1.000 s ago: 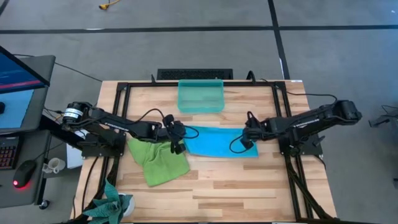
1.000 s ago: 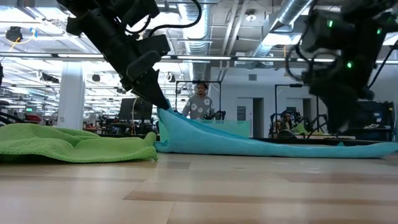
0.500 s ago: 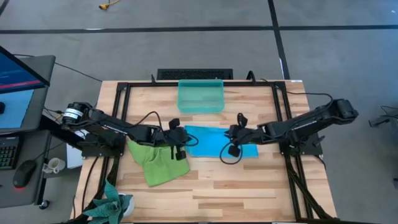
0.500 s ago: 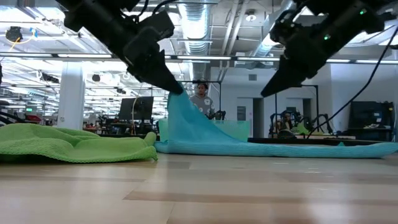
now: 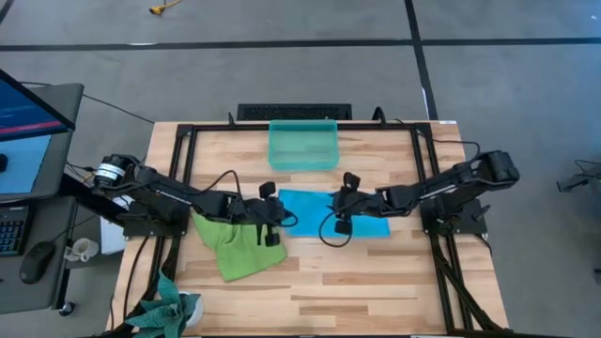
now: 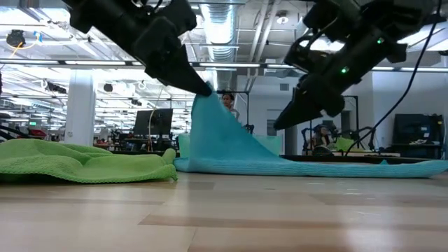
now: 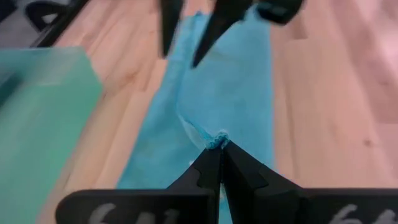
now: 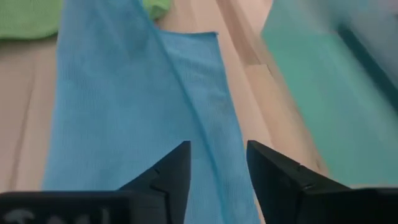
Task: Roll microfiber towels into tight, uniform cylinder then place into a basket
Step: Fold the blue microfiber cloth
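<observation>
Left gripper [image 5: 273, 217] reaches toward table centre, fingers pinched together. Right gripper [image 5: 342, 203] faces it from nearby, fingers parted, raised off the surface.

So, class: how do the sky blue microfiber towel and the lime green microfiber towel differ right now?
The sky blue microfiber towel lies mostly flat as a long strip, while the lime green microfiber towel sits crumpled. The left tool pinches one blue corner up in a peak; nothing holds the green. The blue lies nearer the table's middle. Both rest on the wooden table.

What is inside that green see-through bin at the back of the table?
Nothing shows inside the basket; only its own floor shows through its clear walls. Both towels lie outside it: the blue towel, its corner pinched up by the left gripper, and the green towel.
</observation>
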`<state>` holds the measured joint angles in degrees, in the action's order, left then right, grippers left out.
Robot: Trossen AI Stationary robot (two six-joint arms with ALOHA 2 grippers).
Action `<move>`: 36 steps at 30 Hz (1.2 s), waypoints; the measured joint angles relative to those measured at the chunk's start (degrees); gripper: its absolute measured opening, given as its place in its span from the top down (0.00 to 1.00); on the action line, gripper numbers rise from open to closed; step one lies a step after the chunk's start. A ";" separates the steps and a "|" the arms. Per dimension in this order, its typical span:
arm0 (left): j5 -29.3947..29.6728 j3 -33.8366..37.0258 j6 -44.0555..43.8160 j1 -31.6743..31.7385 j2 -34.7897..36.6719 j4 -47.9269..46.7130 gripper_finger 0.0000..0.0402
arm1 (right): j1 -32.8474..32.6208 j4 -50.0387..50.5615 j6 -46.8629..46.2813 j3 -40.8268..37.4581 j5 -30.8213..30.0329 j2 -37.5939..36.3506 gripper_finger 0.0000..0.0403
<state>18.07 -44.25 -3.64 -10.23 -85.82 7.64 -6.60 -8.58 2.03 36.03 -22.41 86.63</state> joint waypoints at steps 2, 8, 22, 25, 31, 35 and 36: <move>-0.52 0.00 0.04 -0.27 0.00 0.28 1.00 | 0.05 -2.39 2.16 0.02 0.02 1.63 0.53; -0.66 0.00 0.02 -0.65 0.00 0.66 1.00 | 0.09 -7.22 5.56 0.01 0.08 5.13 0.53; -0.79 -0.02 0.84 -2.06 0.00 3.63 1.00 | 2.02 -8.42 3.49 0.07 7.10 6.34 0.54; -0.14 -0.02 0.85 -2.04 0.00 3.64 1.00 | 2.65 -7.18 2.12 0.09 9.50 6.43 0.55; 0.08 -0.02 0.85 -2.04 0.00 3.52 1.00 | 3.55 -1.04 -1.42 0.09 10.59 6.43 0.55; 0.48 -0.02 0.85 -2.04 0.00 3.47 1.00 | 3.77 1.27 -2.16 0.09 10.58 6.43 0.56; 0.62 -0.02 0.85 -2.04 0.00 3.46 1.00 | 3.76 1.68 -2.42 0.09 10.59 6.40 0.56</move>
<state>18.69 -44.27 -2.79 -12.27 -85.82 11.10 -2.84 -6.91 -0.39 36.12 -11.82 93.03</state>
